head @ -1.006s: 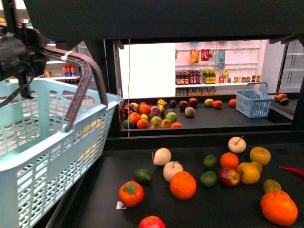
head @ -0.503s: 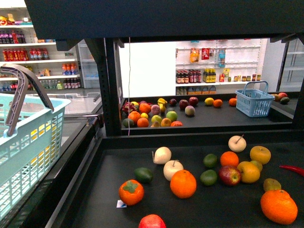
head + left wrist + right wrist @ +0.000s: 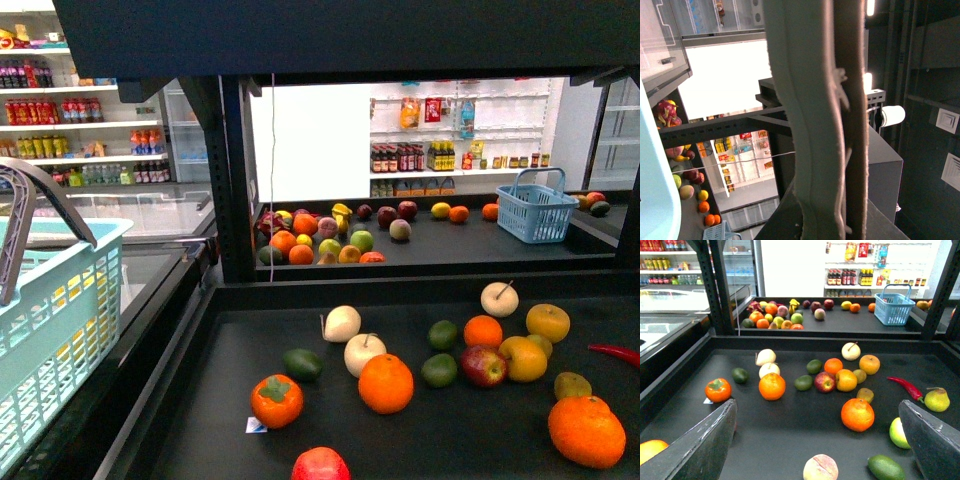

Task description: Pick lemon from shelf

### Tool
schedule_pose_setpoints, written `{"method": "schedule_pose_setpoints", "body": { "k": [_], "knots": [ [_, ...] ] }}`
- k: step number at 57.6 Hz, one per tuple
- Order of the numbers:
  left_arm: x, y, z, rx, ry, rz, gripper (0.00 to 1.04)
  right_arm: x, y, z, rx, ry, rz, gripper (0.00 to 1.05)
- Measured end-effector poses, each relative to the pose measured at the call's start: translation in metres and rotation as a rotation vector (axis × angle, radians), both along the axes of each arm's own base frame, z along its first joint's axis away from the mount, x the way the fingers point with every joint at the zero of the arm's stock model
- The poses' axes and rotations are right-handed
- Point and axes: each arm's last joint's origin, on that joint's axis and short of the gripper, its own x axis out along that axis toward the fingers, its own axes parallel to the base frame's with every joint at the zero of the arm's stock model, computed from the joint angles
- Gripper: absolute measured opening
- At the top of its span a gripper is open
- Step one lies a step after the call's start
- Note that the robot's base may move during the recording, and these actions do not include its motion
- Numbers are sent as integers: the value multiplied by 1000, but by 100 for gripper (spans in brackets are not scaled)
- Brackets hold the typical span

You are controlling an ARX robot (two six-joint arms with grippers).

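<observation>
Pale blue basket (image 3: 60, 330) at left, oranges (image 3: 386, 383), red chilli (image 3: 905, 386)

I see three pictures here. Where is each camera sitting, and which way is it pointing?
Front view: on the body, facing the shelf tray of fruit; no arm shows, only a basket.
Left wrist view: looks along the basket handle; no end effector visible.
Right wrist view: above the tray, with the right end effector open.
Shared: front and right wrist views both show the persimmon.

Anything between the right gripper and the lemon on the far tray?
Yes. The near tray's fruit, including an orange, and the raised black divider lie between the right gripper and the lemon.
</observation>
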Motion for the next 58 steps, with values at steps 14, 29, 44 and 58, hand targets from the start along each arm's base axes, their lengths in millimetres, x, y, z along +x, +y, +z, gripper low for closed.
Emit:
{"method": "schedule_pose_setpoints", "body": {
  "k": [14, 29, 44, 58],
  "knots": [
    [-10, 4, -15, -16, 27, 17, 26, 0, 0, 0, 0, 0, 0, 97],
    [-15, 8, -25, -32, 74, 32, 81, 0, 0, 0, 0, 0, 0, 97],
    [-18, 11, -28, -25, 116, 34, 97, 0, 0, 0, 0, 0, 0, 97],
    [-25, 10, -16, -29, 145, 37, 97, 0, 0, 0, 0, 0, 0, 97]
  ]
}}
